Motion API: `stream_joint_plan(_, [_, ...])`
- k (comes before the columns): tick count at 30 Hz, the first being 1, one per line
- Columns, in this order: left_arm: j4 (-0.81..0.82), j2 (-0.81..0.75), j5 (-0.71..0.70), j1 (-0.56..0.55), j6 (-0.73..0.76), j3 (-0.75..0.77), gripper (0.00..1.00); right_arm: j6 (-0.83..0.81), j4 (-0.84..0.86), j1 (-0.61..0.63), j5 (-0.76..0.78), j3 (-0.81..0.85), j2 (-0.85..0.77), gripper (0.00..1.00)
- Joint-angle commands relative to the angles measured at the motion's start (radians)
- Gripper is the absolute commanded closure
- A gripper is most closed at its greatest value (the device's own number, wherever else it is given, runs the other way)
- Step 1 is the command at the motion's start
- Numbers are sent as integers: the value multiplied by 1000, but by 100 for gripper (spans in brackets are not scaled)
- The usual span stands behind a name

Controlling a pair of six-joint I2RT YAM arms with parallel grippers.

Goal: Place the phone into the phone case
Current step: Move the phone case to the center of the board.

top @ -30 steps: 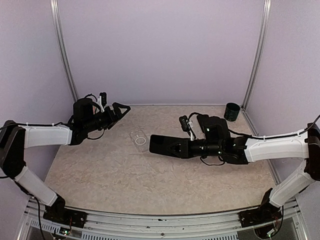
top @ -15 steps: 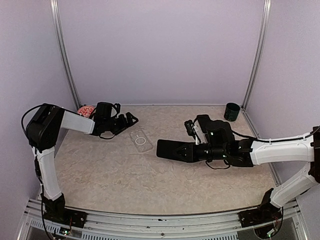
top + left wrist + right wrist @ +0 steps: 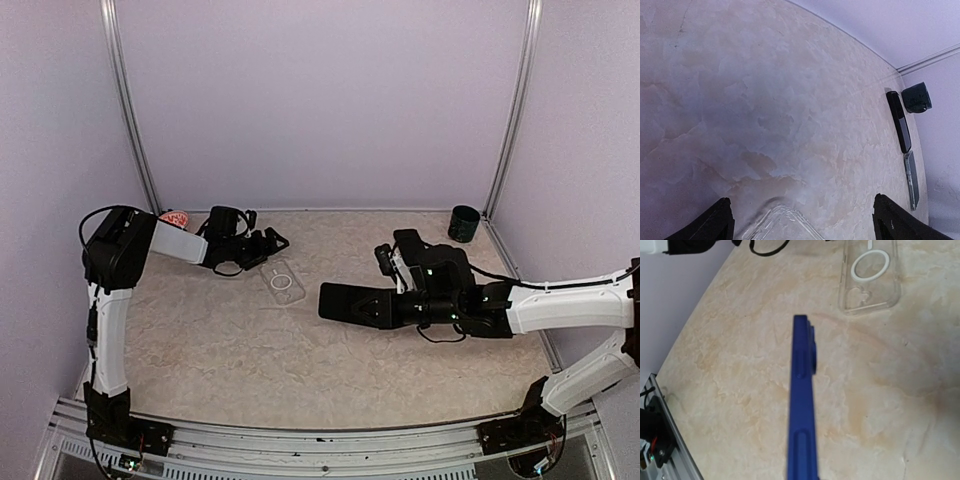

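Clear phone case lies flat mid-table from overhead, just beside the left gripper, jaws spread wide. Right gripper clamps the phone, right of the case. Left wrist: case edge between spread fingers. Right wrist: blue phone edge-on, case beyond.

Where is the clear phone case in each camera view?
Top external: clear phone case lies left of centre on the table.
Left wrist: only one end shows, at the bottom edge.
Right wrist: top right.
Shared landmark: the marbled tabletop.
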Motion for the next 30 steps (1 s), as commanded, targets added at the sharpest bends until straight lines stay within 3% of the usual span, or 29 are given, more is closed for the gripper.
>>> stream_joint_plan(1, [-31,39,66,5,16,19,9,0,24,6,5,1,-39,100])
stream_joint_plan(8, [32,-15,128,-25,-18,-117,13,-3,2,6,29,5,-40,100])
stream_joint_plan(14, [197,-113,132,-74,-119,-302,14,31,-39,5,43,37,-22,100])
stream_joint_plan(30, [347,-275,21,-235,-262,-544,13,101,-82,-33,10,86,40,100])
